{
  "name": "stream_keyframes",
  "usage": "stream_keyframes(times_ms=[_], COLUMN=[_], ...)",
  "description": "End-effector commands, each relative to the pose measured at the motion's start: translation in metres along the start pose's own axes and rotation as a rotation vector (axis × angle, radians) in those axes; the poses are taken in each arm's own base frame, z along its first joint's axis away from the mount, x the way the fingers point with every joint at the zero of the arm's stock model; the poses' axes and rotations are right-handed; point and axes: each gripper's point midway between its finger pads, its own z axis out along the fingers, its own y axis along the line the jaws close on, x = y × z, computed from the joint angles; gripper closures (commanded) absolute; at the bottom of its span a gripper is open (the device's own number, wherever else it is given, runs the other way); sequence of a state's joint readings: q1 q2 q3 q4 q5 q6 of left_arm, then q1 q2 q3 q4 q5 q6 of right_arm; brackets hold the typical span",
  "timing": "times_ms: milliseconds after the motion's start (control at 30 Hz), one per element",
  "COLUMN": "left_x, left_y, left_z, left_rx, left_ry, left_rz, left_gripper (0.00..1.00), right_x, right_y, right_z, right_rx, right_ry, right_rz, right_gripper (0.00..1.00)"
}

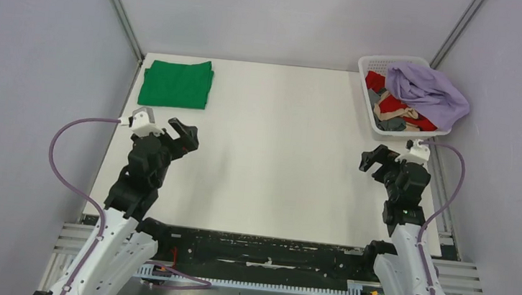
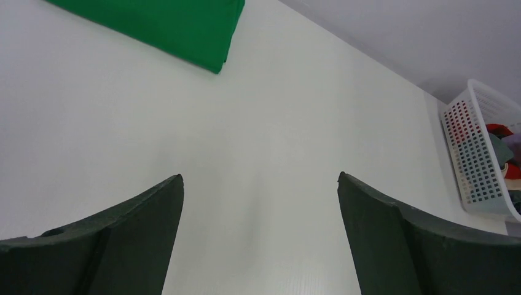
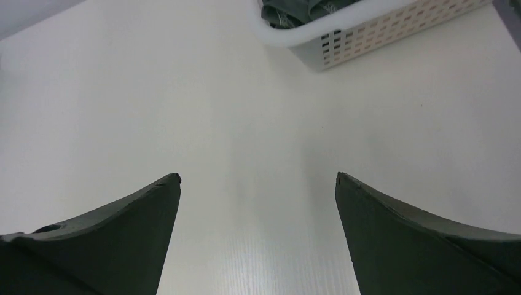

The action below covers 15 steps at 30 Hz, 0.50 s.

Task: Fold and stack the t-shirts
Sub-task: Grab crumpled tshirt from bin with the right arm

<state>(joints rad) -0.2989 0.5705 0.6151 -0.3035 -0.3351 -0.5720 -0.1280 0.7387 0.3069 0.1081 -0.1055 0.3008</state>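
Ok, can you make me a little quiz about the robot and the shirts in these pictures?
1. True or false: the green shirt lies folded on the table, near its far left corner.
2. Pick one: which shirt is draped over the top of the basket? A the red one, B the purple shirt, C the grey one.
3. Fill the gap: the left hand and the right hand are both ____, holding nothing.

Key: 1 true; 2 B; 3 open.
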Motion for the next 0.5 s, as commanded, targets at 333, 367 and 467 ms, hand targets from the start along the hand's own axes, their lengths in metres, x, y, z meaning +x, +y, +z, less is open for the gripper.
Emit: stream_keyframes(times_ms=[333,367,467], left_x=[-0.011,-0.012,-0.013], left_y=[0.0,0.001,0.002], left_z=[0.009,0.01,0.012], left_rx=[-0.013,-0.018,-0.03], left_ry=[-0.071,-0.073,-0.081], left_rz=[-0.005,-0.004,-0.002], left_gripper=[0.0,0.0,0.0], right_x=[-0.203,-0.215,-0.228], right_y=[-0.005,-0.007,-0.011], right_z=[0.088,0.106,0.155], right_rx=[0.203,0.214,0.198], right_ry=[-0.296,-0.289,-0.228], right_rz=[-0.176,-0.261,-0.542], right_gripper=[0.02,0.02,0.02])
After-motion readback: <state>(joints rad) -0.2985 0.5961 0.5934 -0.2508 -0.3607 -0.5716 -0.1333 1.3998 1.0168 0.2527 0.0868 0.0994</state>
